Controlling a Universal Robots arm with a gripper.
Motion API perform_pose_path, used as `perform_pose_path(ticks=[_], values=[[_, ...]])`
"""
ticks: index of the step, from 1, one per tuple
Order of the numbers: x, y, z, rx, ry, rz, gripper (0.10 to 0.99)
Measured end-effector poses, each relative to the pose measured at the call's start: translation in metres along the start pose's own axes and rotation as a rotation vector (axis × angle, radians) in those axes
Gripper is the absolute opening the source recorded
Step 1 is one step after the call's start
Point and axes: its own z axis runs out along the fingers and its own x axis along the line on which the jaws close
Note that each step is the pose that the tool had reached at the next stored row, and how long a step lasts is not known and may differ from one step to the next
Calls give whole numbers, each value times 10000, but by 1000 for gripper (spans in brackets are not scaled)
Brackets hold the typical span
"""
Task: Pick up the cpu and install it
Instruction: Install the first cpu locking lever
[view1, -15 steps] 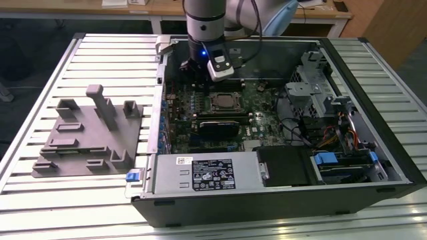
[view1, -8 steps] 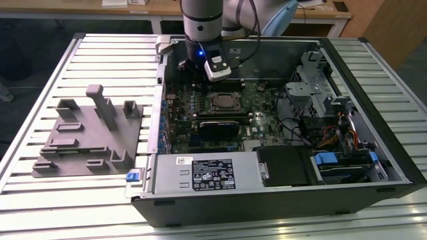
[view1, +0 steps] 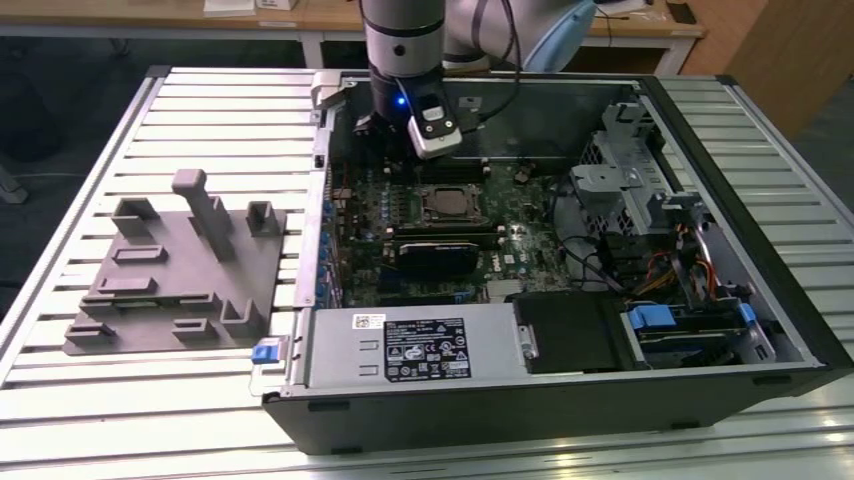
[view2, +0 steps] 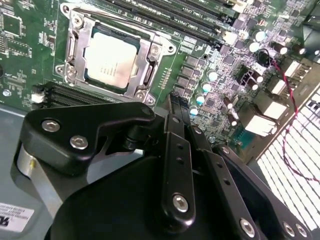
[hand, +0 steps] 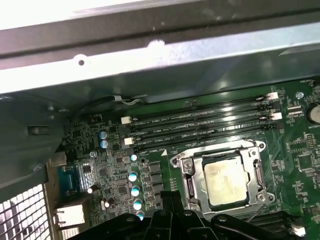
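Exterior view: an open computer case (view1: 747, 300) lies on its side on the slatted table (view1: 80, 180). A grey fixture plate (view1: 174, 270) sits just beside it on the exterior view's left. Inside the case are the green motherboard (view1: 387, 215), a black heatsink block (view1: 434, 255) and the white-labelled power supply box (view1: 414, 345) along the near wall. There are drive bays with blue tabs (view1: 647, 320) on the exterior view's right.

The arm hangs over the far part of the board, its upper part cut off by the frame. From here its fingers are hard to make out against the dark case.

The cpu (view2: 110, 60) (hand: 226, 180) shows in both wrist views (pale silver top up). It sits flat inside the metal socket frame (view2: 150, 55) on the motherboard, next to the long memory slots (hand: 200, 122).

The gripper (view2: 175, 102) is apart from the cpu, and its jaws are pressed together with nothing between them. Its black body hides the board below the socket in the second wrist view. In the first wrist view the fingertips (hand: 165, 197) are cut off at the frame edge. I can't tell whether the socket lever is latched.
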Motion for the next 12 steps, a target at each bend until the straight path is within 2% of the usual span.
perform_pose_path(ticks=[3,6,7,11,12], values=[[0,1,-18,-34,-5,2,106],[4,0,-19,-131,15,6,106],[4,0,-19,-203,28,7,106],[9,-1,-19,-651,113,18,106],[12,-2,-19,-731,128,19,106]])
